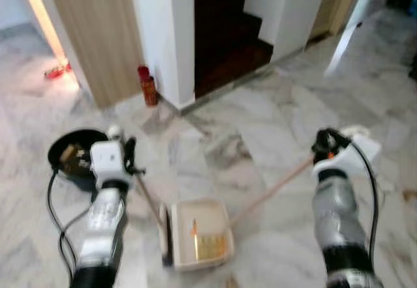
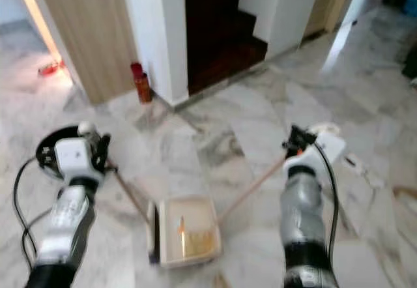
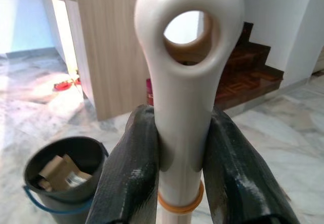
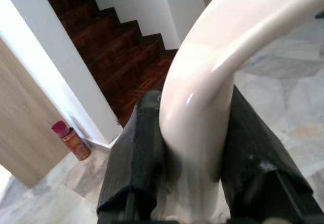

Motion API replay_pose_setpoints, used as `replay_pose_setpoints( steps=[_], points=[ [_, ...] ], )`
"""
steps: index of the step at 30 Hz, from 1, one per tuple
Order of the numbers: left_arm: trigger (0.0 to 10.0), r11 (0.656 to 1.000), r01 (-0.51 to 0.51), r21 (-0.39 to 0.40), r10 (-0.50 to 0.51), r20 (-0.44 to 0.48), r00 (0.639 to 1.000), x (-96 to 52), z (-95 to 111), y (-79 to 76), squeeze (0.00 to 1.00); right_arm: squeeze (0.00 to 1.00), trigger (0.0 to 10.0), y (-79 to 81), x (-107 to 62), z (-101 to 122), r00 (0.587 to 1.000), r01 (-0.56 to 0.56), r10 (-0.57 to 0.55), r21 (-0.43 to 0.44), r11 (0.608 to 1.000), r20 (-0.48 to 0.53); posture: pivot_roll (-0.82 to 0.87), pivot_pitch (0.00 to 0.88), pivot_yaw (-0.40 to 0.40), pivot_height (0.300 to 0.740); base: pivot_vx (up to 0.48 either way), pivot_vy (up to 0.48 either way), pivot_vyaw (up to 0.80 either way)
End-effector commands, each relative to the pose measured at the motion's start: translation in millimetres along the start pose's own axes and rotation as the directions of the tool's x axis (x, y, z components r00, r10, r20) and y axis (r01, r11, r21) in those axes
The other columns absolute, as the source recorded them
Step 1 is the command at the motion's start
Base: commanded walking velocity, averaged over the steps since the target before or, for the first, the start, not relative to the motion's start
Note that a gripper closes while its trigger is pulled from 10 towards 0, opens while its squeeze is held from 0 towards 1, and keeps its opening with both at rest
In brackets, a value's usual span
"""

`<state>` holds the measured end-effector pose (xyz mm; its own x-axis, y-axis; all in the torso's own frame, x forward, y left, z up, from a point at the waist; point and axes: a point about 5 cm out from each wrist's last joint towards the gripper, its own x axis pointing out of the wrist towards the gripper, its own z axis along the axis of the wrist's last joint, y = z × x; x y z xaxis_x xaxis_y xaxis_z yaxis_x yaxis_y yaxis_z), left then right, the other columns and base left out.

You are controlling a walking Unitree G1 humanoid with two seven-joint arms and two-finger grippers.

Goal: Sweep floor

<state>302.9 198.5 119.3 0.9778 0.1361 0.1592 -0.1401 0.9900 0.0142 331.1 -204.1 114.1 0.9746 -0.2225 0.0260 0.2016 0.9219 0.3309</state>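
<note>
My left gripper [image 1: 130, 155] is shut on the white, eyelet-ended handle of a broom [image 3: 185, 82]. Its thin stick [image 1: 148, 198] slants down to a dark brush head [image 1: 167, 241] above the marble floor. The brush rests against the left side of a cream dustpan [image 1: 199, 217], which holds yellow and orange scraps [image 1: 210, 245]. My right gripper [image 1: 324, 144] is shut on the curved white dustpan handle [image 4: 202, 67]. That handle's long stick [image 1: 273, 190] runs down to the pan. Both black fingers [image 4: 134, 158] press on the handle.
A black bucket [image 1: 73, 139] with cardboard scraps stands on the floor by my left arm. A red spray can [image 1: 148, 87] stands at the white wall corner. Dark wooden stairs [image 1: 225, 34] rise behind it. A small red object [image 1: 55, 72] lies far left.
</note>
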Motion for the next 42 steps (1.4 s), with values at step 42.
replay_pose_setpoints(
  steps=[42],
  points=[
    [10.0, 1.000, 0.016, 0.016, -0.017, 0.049, 0.999, 2.7, 11.9, -2.1, 0.00, 0.00, 10.0, 2.7, 2.2, 9.4, 0.999, 0.000, -0.003, 0.051, 0.999, 0.045, -0.01, 0.000, 0.002, 0.740, 0.000, 0.367, 0.00]
  ],
)
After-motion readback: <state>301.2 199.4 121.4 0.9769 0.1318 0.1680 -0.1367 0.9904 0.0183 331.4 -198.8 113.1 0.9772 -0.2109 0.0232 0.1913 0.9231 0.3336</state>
